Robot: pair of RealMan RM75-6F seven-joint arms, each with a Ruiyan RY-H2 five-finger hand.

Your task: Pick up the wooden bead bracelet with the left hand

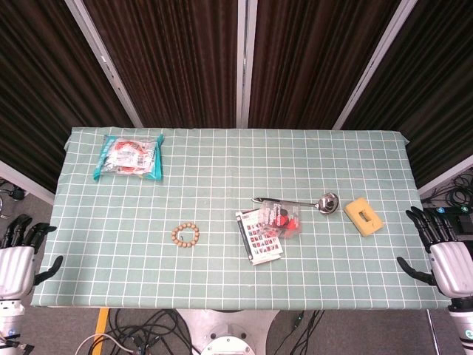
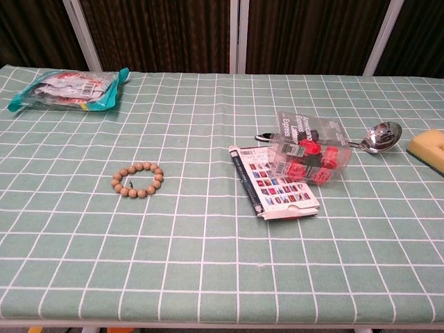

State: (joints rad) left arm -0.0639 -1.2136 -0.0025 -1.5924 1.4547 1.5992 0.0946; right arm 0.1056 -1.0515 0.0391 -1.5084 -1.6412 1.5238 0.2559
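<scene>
The wooden bead bracelet (image 1: pixel 185 235) (image 2: pixel 137 180) lies flat on the green checked tablecloth, a small ring of tan beads left of centre. My left hand (image 1: pixel 18 257) hangs off the table's left front corner, fingers spread and empty, far from the bracelet. My right hand (image 1: pixel 443 251) sits off the right front corner, fingers also apart and holding nothing. Neither hand appears in the chest view.
A teal snack bag (image 1: pixel 130 156) (image 2: pixel 66 89) lies at the back left. A printed card (image 1: pixel 260 237) (image 2: pixel 274 186) and clear pack of red items (image 1: pixel 284 217) (image 2: pixel 309 151) sit centre-right, with a metal spoon (image 1: pixel 310 202) (image 2: pixel 374 137) and yellow sponge (image 1: pixel 363 216) (image 2: pixel 427 148) beyond.
</scene>
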